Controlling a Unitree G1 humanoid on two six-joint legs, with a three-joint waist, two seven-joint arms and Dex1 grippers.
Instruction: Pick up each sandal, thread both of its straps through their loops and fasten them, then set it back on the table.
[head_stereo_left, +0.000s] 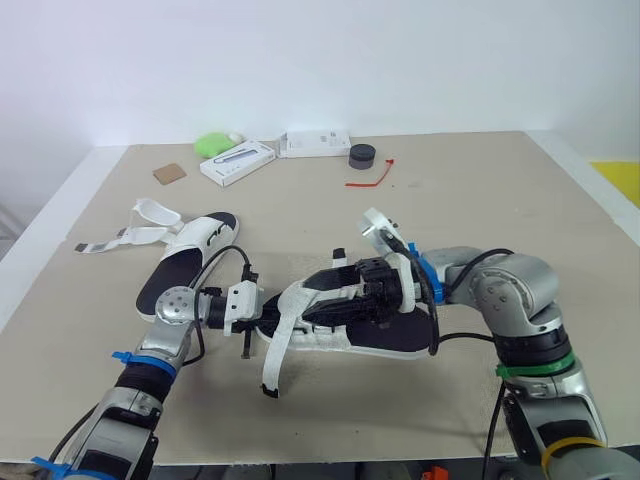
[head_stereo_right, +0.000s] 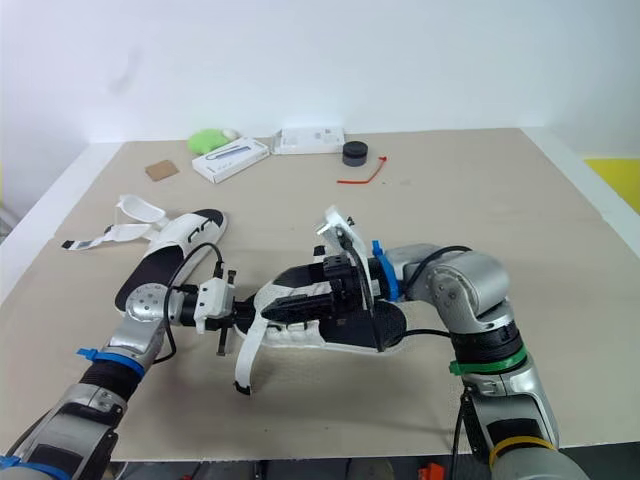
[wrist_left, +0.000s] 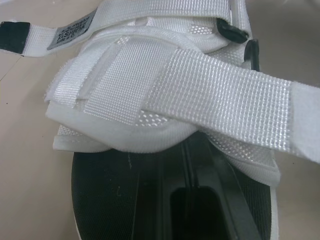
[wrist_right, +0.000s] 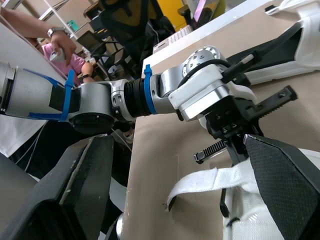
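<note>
Near sandal (head_stereo_left: 400, 336) is approx. mid-table (head_stereo_left: 520, 230), black footbed up, white rim round the sole. Can't tell whether it rests on the top or sits just off it.

R gripper (head_stereo_left: 322, 300) lies over the sandal's middle, coming from its robot-right end, jaws spread wide. In R wrist view one finger (wrist_right: 285, 185) is above the sandal's white webbing and the other stands clear of it.

L gripper (head_stereo_left: 260, 315) is at the sandal's opposite end, right up against it. It's closed.

A long white strap (head_stereo_left: 278, 350) hangs loose from the sandal at the L gripper end, dark tip toward the robot. In L wrist view a wide strap (wrist_left: 215, 105) crosses the sandal's upper at a slant, w/ a black buckle loop (wrist_left: 235, 34) past it.

Second sandal (head_stereo_left: 195, 245) lies flat, robot-left of and behind the near sandal, close but apart. Its straps (head_stereo_left: 150, 213) are undone and splayed away from the near sandal.

Well beyond the near sandal, along the far edge:
- a brown card (head_stereo_left: 170, 173)
- a green item (head_stereo_left: 213, 143)
- two white boxes (head_stereo_left: 237, 162)
- a black puck (head_stereo_left: 362, 155)
- a red tie (head_stereo_left: 372, 178)
</note>
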